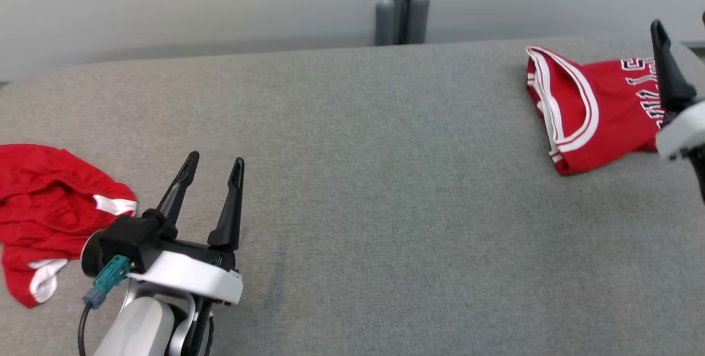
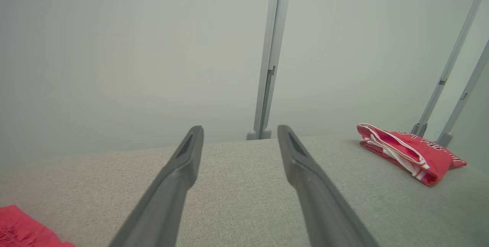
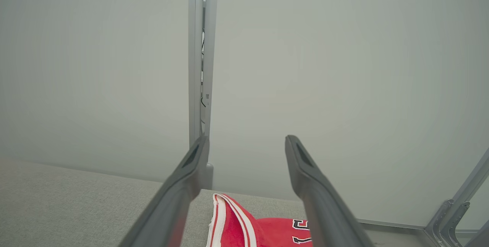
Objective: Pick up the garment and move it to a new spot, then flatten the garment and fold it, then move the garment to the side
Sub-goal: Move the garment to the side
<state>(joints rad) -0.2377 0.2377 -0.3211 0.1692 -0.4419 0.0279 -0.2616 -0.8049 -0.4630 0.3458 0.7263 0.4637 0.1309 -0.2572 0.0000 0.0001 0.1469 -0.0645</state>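
Note:
A red garment [image 1: 49,207] with white trim lies crumpled at the left edge of the grey fabric-covered table [image 1: 385,179]; its corner [image 2: 23,228] shows in the left wrist view. My left gripper [image 1: 215,162] hovers just right of it, open and empty, fingers pointing toward the far edge [image 2: 240,130]. A second red garment [image 1: 600,113], a jersey with white bands and dark lettering, lies folded at the far right [image 2: 408,151]. My right gripper [image 1: 666,64] stands over its right part, open with nothing in it [image 3: 247,140], the jersey [image 3: 244,224] below and between its fingers.
A grey upright post [image 1: 402,3] stands behind the table's far edge, in front of a pale wall. Two slanted metal struts [image 2: 450,67] rise behind the table's right end. Bare cloth stretches across the table's middle between the two garments.

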